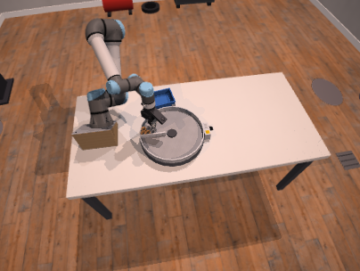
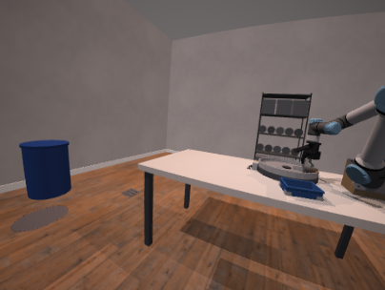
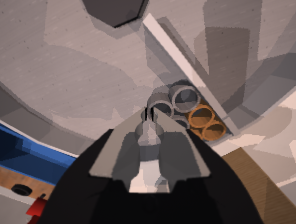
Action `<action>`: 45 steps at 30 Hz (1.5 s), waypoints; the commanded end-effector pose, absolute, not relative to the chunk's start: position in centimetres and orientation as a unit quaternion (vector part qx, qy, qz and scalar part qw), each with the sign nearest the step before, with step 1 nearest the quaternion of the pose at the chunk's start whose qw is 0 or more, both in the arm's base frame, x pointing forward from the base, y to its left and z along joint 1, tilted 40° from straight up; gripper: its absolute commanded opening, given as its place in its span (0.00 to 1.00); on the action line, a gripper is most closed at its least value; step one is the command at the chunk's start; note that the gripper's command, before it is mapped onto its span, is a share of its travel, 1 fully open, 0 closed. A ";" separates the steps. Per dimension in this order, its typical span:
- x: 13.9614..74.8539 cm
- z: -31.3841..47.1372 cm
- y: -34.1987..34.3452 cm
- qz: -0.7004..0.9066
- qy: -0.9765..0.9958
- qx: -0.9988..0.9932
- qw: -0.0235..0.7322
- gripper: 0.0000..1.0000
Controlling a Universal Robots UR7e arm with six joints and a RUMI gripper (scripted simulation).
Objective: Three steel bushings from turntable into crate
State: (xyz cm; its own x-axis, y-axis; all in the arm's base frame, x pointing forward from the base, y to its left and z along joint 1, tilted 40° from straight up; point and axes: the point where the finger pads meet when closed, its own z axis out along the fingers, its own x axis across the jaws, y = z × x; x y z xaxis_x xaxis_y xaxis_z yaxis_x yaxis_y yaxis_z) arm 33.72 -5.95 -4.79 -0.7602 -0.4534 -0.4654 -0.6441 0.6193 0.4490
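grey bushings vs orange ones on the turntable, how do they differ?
Colour: the grey bushings look like steel, the orange bushings are copper-toned. Position: the grey ones lie nearer the gripper, whose tips are at the wall of one; the orange ones sit farther out, beside the divider bar. Shared: all are short open sleeves, clustered together on the turntable.
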 end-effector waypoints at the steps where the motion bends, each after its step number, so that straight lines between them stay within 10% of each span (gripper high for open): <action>1: 33.7 -4.8 -6.0 0.307 0.886 -0.310 0.155 0.00; 45: 33.2 -0.2 -9.9 0.307 0.886 -0.310 0.155 0.00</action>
State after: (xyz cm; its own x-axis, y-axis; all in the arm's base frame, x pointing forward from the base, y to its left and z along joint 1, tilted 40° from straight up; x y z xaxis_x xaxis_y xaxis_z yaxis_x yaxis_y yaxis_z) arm 33.33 -9.25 -0.98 -0.7604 -0.4536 -0.4647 -0.6438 0.6202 0.4481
